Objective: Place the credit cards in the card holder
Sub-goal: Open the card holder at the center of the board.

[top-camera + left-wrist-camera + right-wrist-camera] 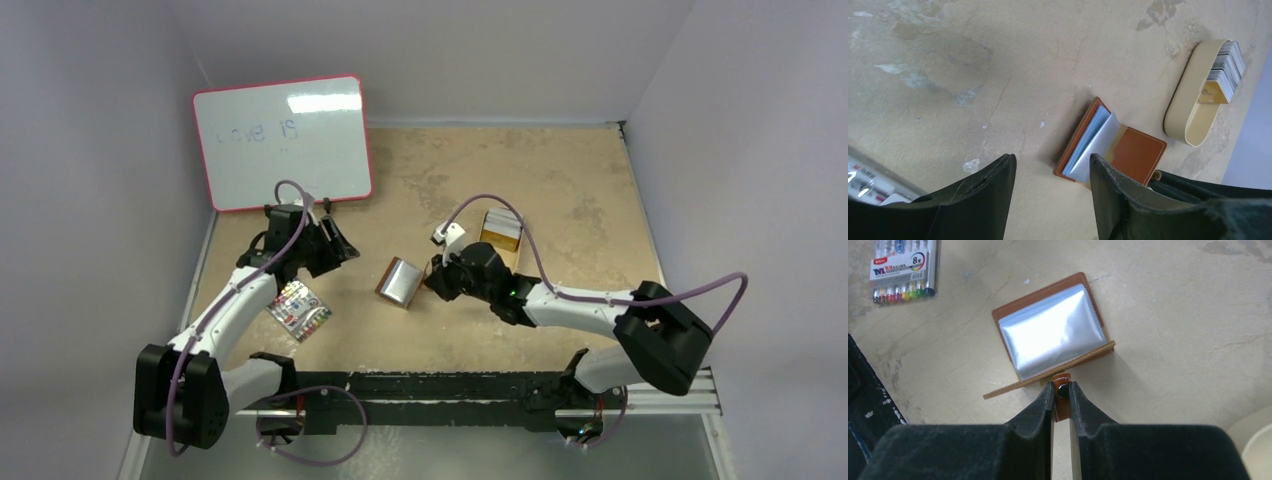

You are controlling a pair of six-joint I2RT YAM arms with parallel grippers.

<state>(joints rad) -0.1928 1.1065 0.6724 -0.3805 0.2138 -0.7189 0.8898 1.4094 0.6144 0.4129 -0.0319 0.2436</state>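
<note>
One whiteboard leans against the wall at the far left of the mottled tan table. Just in front of it the left gripper hangs with its jaws apart, holding nothing. A pack of markers lies nearer me. At centre the card holder lies open, clear sleeves up. The right gripper is pinched tight on its snap tab. Farther right, the credit cards stand stacked in a tan oval tin.
</note>
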